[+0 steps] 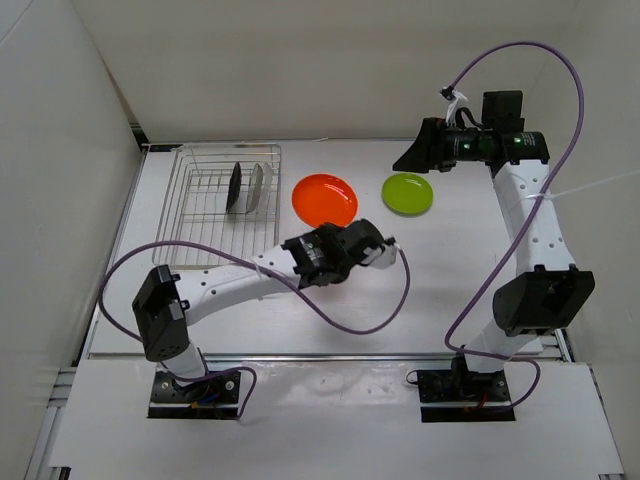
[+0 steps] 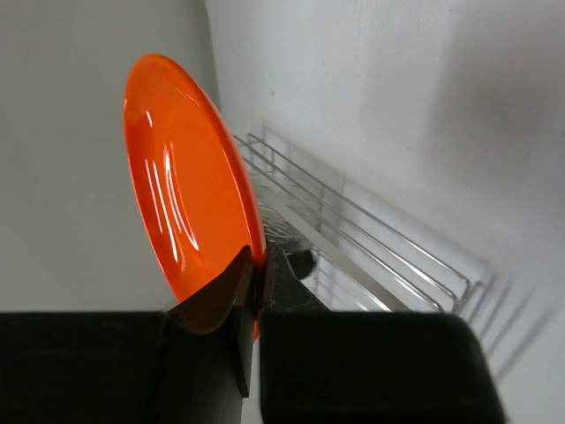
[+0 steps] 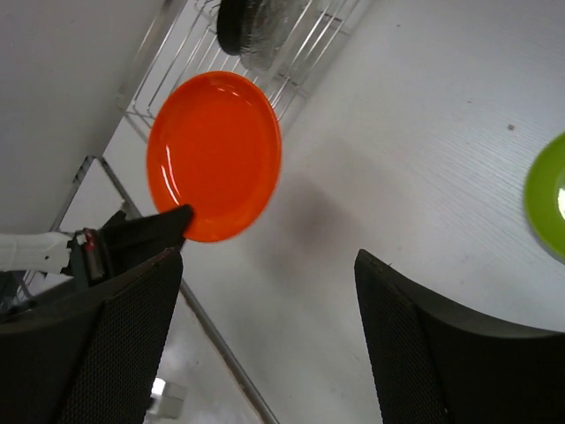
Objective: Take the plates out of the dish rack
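Just right of dish rack [image 1: 215, 205], L gripper [image 2: 258, 278] clenched on orange plate [image 1: 325, 198] rim; farther right, R gripper [image 3: 269, 265] spread wide, empty.

The white table [image 1: 460, 235] carries a wire dish rack [image 1: 195, 215] at its far left corner and a lime green plate [image 1: 407, 193] lying flat near the far edge. The orange plate [image 1: 325, 198] seems lifted clear of it.

One orange plate [image 1: 325, 198], one green plate [image 1: 407, 193], one black plate [image 1: 234, 187], one clear plate [image 1: 256, 188] and one white plate: five in all. Just one wire dish rack [image 1: 200, 215]. One left arm [image 1: 230, 285] and one right arm [image 1: 535, 230], so two, plus two purple cables [image 1: 350, 331].
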You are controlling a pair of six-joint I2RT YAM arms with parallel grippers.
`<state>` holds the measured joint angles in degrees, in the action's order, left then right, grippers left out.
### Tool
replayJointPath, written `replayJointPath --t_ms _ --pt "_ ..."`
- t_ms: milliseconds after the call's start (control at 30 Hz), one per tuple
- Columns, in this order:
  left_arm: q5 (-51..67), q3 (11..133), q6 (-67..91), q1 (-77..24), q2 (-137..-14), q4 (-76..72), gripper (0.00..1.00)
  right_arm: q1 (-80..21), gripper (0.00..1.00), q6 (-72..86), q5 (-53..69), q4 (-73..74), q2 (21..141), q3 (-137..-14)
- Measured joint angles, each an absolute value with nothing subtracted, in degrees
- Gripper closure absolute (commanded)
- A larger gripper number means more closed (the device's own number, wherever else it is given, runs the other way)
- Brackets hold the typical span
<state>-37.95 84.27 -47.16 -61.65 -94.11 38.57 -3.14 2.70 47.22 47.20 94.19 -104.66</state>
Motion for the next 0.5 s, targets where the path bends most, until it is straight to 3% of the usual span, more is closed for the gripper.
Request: replayJointPath --t_ms 100,400,500 --pt "-42.96 82.50 -54.00 -66.43 -95.48 34.76 0.89 -3.99 0.12 2.74 49.01 47.22 93.08 -103.85" --pt "-48.88 91.18 -62.83 -72.07 -98.32 26.59 0.89 -7.73 0.12 1.28 49.82 47.64 91.11 -100.27" --pt "-49.63 92.16 -63.51 -73.12 -98.32 25.23 0.89 -9.15 0.23 0.93 49.45 47.79 91.37 -100.20"
